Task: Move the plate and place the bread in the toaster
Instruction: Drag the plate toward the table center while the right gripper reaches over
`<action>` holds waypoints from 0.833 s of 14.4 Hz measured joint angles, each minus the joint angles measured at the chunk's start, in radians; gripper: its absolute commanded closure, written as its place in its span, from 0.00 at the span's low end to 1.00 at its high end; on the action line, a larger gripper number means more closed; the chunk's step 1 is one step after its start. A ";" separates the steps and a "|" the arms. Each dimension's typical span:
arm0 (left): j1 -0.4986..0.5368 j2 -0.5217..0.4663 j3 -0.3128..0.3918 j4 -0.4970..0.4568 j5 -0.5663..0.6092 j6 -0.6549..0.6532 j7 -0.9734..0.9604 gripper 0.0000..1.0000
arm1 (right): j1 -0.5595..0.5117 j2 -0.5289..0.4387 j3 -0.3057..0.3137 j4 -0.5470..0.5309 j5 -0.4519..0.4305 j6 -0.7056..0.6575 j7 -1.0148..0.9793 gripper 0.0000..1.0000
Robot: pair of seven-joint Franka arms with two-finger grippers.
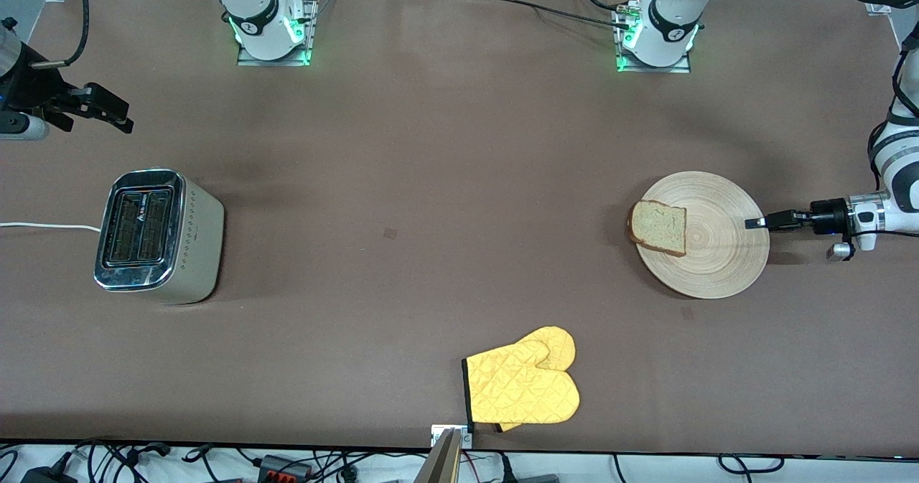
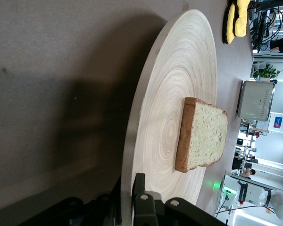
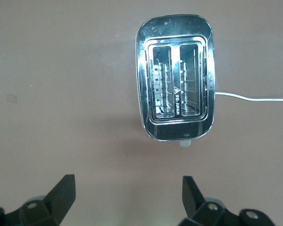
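The round wooden plate lies toward the left arm's end of the table. The bread lies on it near the rim that faces the toaster. My left gripper is shut on the plate's rim at the side away from the bread, one finger above and one under it. The left wrist view shows the plate, the bread and my left gripper on the rim. The silver toaster stands toward the right arm's end, slots empty. My right gripper hangs open and empty above the table beside the toaster.
A yellow oven mitt lies near the table's front edge, nearer the front camera than the plate. The toaster's white cord runs off the right arm's end of the table. Brown table between toaster and plate is bare.
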 measured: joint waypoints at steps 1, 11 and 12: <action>-0.001 -0.005 -0.015 0.000 0.000 -0.001 0.000 0.99 | 0.000 0.000 0.000 0.000 0.000 0.000 0.000 0.00; -0.160 -0.041 -0.190 -0.025 -0.044 -0.075 -0.020 0.99 | 0.003 0.030 0.001 0.000 0.000 0.043 0.000 0.00; -0.173 -0.040 -0.210 -0.064 -0.100 -0.017 -0.023 0.99 | 0.004 0.038 0.001 0.000 0.000 0.044 0.000 0.00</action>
